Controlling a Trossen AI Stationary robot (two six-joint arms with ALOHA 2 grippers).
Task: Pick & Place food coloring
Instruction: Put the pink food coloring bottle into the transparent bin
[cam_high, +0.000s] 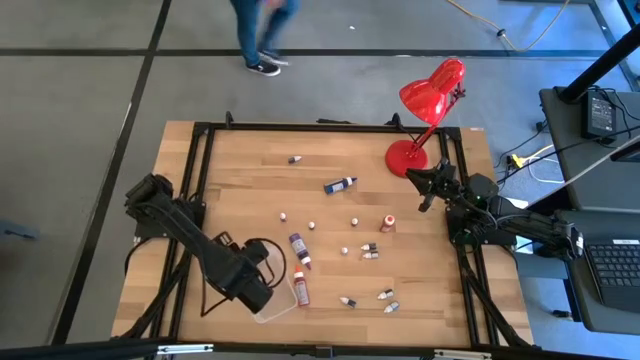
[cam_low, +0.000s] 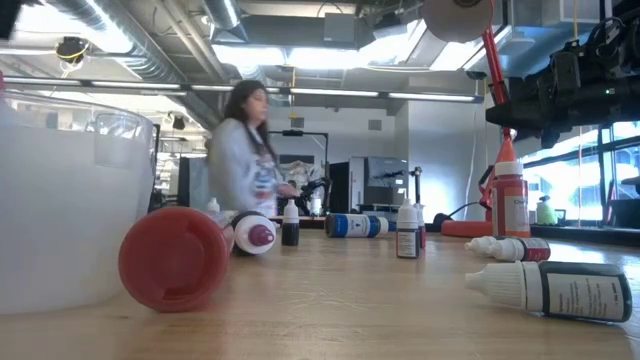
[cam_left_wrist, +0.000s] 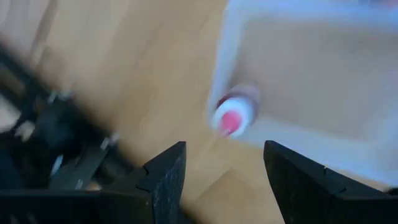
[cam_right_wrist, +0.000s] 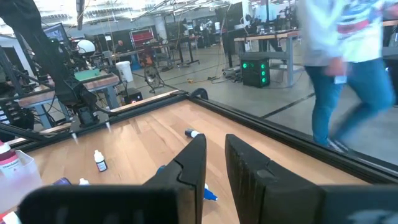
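While the left gripper (cam_left_wrist: 224, 180) moved well above the near left part of the table (cam_high: 240, 180), its fingers stood apart with nothing between them, and the red bottle (cam_high: 301, 290) lay on its side against the wall of the clear tray (cam_high: 268, 312), apparently outside it rather than in. To my eye the step in hand was a placement that had come out short, so doing it well would have meant coming down squarely over that bottle, closing across its body rather than its cap, and lifting it clear of the tray's wall before letting go. Farther out, the other food coloring bottles (cam_high: 369, 254) lay scattered across the middle of the table, some upright, some tipped. Beyond them the right gripper (cam_high: 428, 190) waited closed and empty near the red desk lamp (cam_high: 428, 100).
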